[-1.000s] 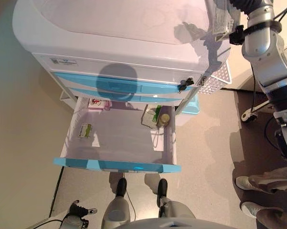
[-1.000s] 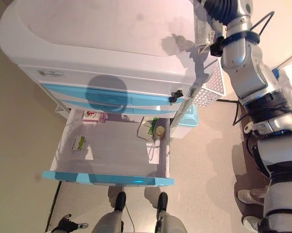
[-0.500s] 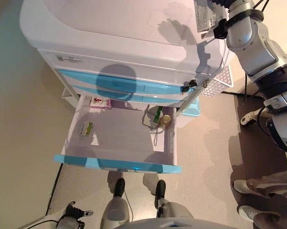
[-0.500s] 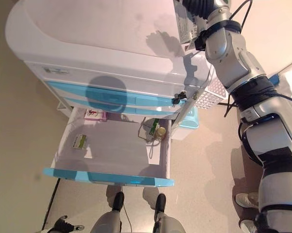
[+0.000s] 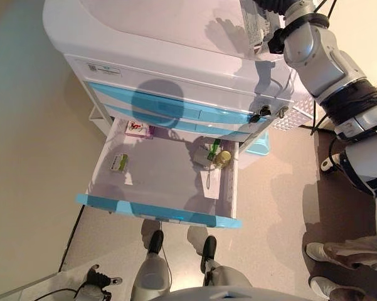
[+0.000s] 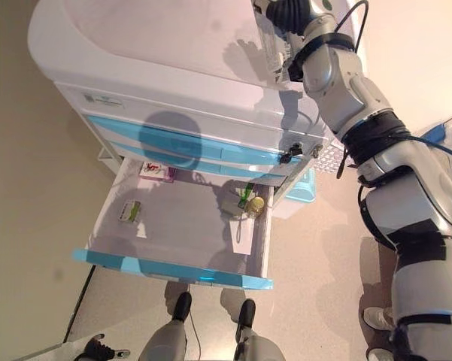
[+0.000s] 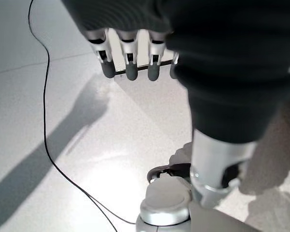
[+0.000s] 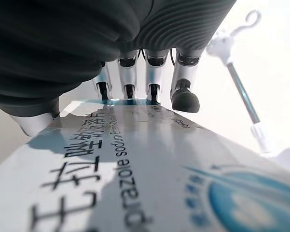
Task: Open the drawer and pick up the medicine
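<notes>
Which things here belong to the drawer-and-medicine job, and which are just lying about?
Job:
- open drawer
- white medicine box
- right hand, curled round that box above the cart

Lying about:
- pink box, in the drawer
- small green box, in the drawer
- yellow-capped bottle, in the drawer
- left hand, idle near the floor
- person's shoe

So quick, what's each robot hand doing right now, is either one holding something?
Left hand: open, fingers relaxed, holding nothing, hanging low over the floor.
Right hand: shut on a white medicine box, raised above the cart.
</notes>
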`<state>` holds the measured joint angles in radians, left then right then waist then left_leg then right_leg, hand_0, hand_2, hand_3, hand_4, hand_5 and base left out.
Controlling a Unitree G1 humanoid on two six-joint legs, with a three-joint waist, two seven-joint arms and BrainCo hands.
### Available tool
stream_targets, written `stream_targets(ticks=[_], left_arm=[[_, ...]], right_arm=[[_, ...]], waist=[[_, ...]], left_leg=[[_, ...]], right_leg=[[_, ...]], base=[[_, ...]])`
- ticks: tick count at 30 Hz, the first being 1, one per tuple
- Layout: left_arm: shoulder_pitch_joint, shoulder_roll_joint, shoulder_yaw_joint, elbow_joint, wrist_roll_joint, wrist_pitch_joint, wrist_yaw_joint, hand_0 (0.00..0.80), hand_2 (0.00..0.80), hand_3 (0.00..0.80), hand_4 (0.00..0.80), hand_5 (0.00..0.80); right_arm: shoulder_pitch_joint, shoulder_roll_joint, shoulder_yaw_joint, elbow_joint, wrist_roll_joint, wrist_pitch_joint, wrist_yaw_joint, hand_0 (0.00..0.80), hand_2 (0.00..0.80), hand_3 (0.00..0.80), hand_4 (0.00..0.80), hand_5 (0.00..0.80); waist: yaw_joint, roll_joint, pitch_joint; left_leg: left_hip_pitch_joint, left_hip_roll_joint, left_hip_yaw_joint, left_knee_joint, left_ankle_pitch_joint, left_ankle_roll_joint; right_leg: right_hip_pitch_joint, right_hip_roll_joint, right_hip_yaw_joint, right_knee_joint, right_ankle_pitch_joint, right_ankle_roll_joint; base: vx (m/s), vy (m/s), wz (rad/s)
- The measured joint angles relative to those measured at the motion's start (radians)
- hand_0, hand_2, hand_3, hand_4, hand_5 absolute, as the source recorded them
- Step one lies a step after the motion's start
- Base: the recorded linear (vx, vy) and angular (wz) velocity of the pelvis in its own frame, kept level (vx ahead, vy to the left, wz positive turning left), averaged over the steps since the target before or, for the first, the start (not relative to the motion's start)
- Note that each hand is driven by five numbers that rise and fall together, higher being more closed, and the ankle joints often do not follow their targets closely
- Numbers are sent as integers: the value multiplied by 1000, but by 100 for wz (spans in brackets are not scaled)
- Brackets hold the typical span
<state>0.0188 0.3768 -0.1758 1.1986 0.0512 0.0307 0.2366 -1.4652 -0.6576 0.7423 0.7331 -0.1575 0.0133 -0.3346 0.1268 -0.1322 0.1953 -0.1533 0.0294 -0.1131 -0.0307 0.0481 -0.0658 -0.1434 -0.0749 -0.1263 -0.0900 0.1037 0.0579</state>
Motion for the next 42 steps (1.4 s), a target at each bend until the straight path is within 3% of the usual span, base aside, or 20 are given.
stream_targets(ticks=[8, 21, 22, 23, 24, 25, 42], left_arm=[[-5, 5, -17, 0, -8, -6, 2, 0, 0, 0, 0, 0], [-28, 16, -41, -1, -34, -18, 7, 0, 0, 0, 0, 0], [-28, 17, -41, -1, -34, -18, 9, 0, 0, 0, 0, 0], [-28, 17, -41, 0, -34, -18, 10, 0, 0, 0, 0, 0], [-28, 17, -41, 0, -34, -18, 10, 0, 0, 0, 0, 0], [-28, 17, -41, -1, -34, -18, 10, 0, 0, 0, 0, 0], [-30, 17, -43, 0, -35, -17, 11, 0, 0, 0, 0, 0]], right_arm=[[-40, 60, 24, 78, -19, 1, 6, 800, 800, 800, 800, 800], [-64, 62, 57, 163, -48, 14, 9, 800, 800, 800, 800, 800], [-65, 63, 57, 166, -48, 14, 9, 590, 590, 590, 590, 590], [-65, 65, 57, 171, -48, 13, 9, 464, 464, 464, 464, 464], [-67, 68, 57, 179, -48, 13, 9, 82, 82, 82, 82, 82], [-68, 68, 57, 184, -48, 14, 9, 0, 0, 0, 0, 0], [-68, 91, 57, 197, -49, 15, 9, 0, 0, 0, 0, 0]], waist=[[5, -1, 1], [30, -2, 1], [31, -2, 1], [31, -2, 1], [31, -2, 1], [31, -2, 1], [30, -1, 2]], left_leg=[[-20, 0, -9, 10, -1, -3], [-54, -1, -28, 22, 0, -6], [-55, -1, -28, 22, 1, -6], [-57, -2, -30, 23, 1, -6], [-59, -2, -31, 23, 1, -6], [-62, -2, -33, 24, 1, -6], [-69, -2, -39, 25, 2, -7]], right_leg=[[-10, 0, -12, 0, 1, -2], [-30, 1, -27, 0, 2, -3], [-30, 1, -28, 0, 2, -3], [-31, 0, -30, 0, 2, -3], [-32, 0, -31, 0, 2, -3], [-33, 0, -33, 0, 2, -3], [-37, 1, -39, 0, 2, -3]], base=[[5, -2, 3], [3, -2, 2], [3, 3, 5], [3, 3, 5], [1, 8, 5], [1, 7, 4], [1, 2, 1]])
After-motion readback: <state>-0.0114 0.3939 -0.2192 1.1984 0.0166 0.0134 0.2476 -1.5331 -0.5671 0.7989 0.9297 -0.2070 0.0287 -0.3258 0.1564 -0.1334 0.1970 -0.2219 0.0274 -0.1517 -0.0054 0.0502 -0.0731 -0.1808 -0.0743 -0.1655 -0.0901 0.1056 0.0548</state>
